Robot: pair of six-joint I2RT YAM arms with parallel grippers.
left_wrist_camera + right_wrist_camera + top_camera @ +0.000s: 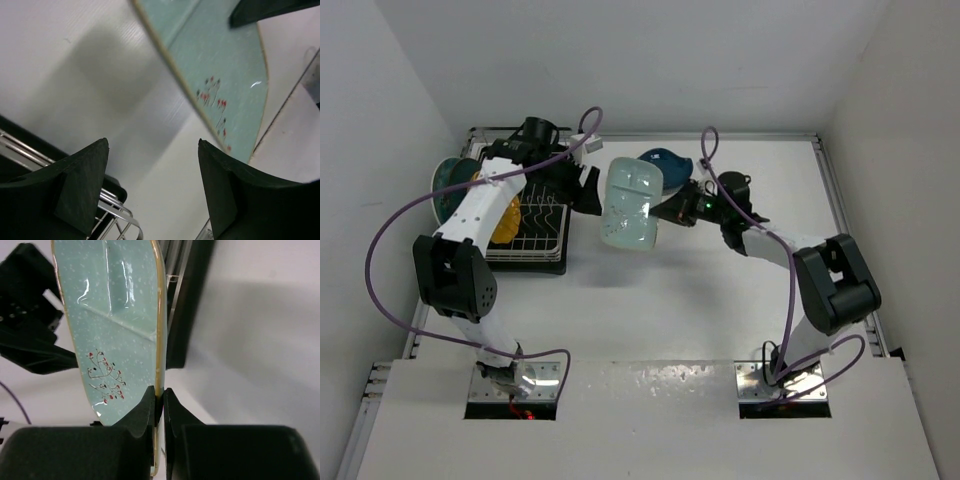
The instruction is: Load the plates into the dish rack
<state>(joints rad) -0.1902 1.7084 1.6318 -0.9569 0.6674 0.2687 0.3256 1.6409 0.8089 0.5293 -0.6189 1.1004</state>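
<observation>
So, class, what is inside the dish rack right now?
A dark teal plate and a yellow plate stand in the dish rack. The left arm covers its middle, hiding anything else.

Left gripper (152, 150) gapes open, right gripper (159, 393) clamps the mint plate (115, 330) rim

No legible text, labels or numbers. Mint plate (110, 330): painted red-berry sprig only, just up-left of right gripper (159, 396).

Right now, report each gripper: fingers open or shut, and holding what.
Left gripper: open, holding nothing.
Right gripper: shut on the mint plate, at its rim.
</observation>
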